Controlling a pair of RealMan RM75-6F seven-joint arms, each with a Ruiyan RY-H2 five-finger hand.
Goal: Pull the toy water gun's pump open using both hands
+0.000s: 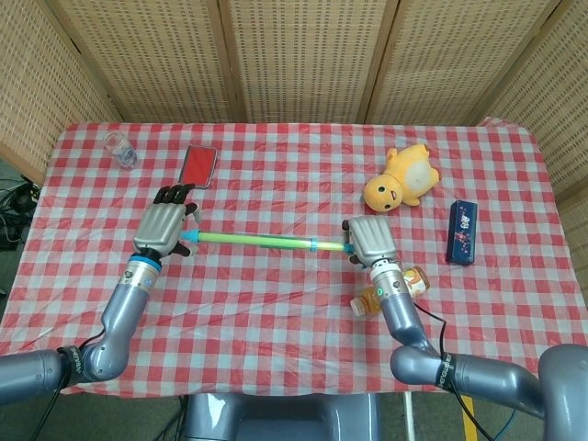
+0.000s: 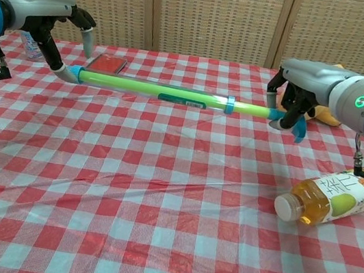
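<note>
The right hand (image 2: 292,98) grips the toy water gun (image 2: 155,90) by its pump handle while the open left hand (image 2: 63,31) sits at the tip, so next it must close there and pull.

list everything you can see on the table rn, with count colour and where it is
toy water gun: 1, green tube with blue ends, held off the cloth across the middle, between both hands
tea bottle: 1, amber drink with white label, on its side near the right front
plush toy: 1, yellow, right rear, beyond the right hand
box: 1, dark blue, far right
flat case: 1, red, rear left
small bottle: 1, clear, far rear left corner
tablecloth: 1, red and white check, covers the table
screen: woven tan panels behind the table
left hand: 1, grey with black fingers, at the gun's left end
right hand: 1, grey, holds the gun's right end
</note>
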